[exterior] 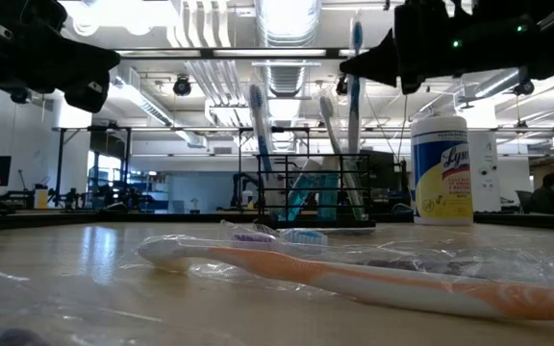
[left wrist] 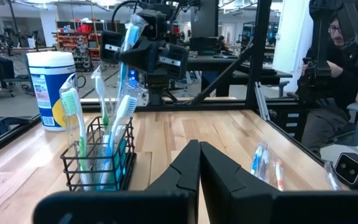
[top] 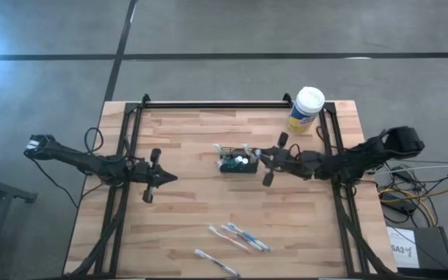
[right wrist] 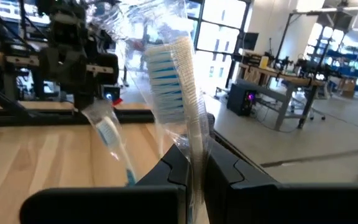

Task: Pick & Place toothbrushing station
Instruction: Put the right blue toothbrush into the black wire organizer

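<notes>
The black mesh caddy stands at the table's middle with several toothbrushes upright in it; it also shows in the low view and the left wrist view. My right gripper hovers just right of the caddy, above its rim, shut on a clear-wrapped blue-and-white toothbrush. My left gripper is shut and empty, left of the caddy above the table, pointing at it. My right gripper pinches the wrapped toothbrush's handle between its two fingers, below the bristle head, wrapper included. The fingers lie level, coming from the table's right, across the brush. The brush stands upright, head up; its lower end drops toward the caddy, where I lose sight of it.
A white-lidded yellow-labelled canister stands at the back right. Several wrapped toothbrushes lie near the front edge, an orange one close to the low camera. A person sits beyond the table's right side.
</notes>
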Motion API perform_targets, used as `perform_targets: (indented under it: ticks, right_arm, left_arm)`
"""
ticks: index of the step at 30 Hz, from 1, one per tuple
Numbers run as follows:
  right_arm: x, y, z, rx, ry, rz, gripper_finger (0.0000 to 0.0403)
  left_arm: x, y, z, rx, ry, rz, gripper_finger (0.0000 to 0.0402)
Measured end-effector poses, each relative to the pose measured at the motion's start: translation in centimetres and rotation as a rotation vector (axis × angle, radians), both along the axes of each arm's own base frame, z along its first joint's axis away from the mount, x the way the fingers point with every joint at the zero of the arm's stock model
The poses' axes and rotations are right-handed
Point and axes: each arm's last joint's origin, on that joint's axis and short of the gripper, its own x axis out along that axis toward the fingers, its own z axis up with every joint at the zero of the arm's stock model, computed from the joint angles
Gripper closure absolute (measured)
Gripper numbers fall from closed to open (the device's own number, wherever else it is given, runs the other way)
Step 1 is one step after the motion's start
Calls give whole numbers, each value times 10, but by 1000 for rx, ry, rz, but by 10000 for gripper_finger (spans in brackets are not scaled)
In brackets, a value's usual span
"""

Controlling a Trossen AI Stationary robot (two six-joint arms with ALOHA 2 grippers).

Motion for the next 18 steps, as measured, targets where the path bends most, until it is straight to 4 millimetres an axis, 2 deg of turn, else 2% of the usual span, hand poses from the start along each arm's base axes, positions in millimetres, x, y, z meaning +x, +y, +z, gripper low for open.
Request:
perform_targets:
  ticks: [18]
  right_arm:
    - [14, -1, -37, 84, 86, -28, 390]
  left_arm:
    - [0, 0, -4, -1, 40, -8, 390]
